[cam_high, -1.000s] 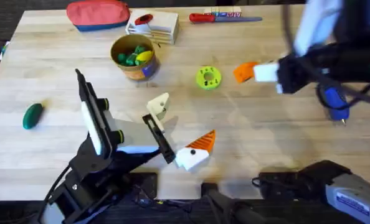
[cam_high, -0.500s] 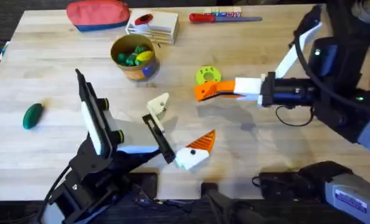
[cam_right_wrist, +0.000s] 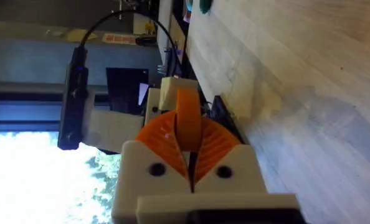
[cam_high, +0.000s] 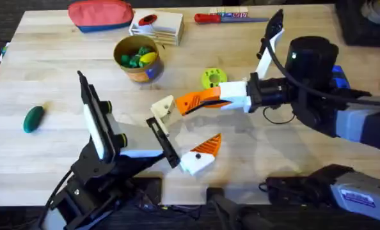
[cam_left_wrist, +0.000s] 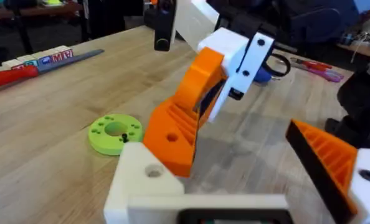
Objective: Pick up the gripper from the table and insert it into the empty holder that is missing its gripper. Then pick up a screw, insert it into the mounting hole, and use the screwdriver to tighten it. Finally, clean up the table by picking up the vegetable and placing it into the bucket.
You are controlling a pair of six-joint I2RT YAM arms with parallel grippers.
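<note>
Now the gripper [cam_high: 196,100], an orange wedge, hangs above the table [cam_high: 49,76], clamped in the right gripper [cam_high: 206,99] beside the empty holder [cam_high: 163,107]. The insertion step is in hand; next the wedge must be lined up with the holder. The left gripper [cam_high: 177,144] stands open around nothing.

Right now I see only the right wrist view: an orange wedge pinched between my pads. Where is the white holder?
Observer: Overhead, the orange wedge has its tip at the white holder, near the middle of the table.
Operator: Anything close to the right gripper?
Observer: A lime-green disc lies on the table just beyond it.
Operator: And the vegetable?
Observer: The vegetable lies near the table's left edge, outside the bucket.
</note>
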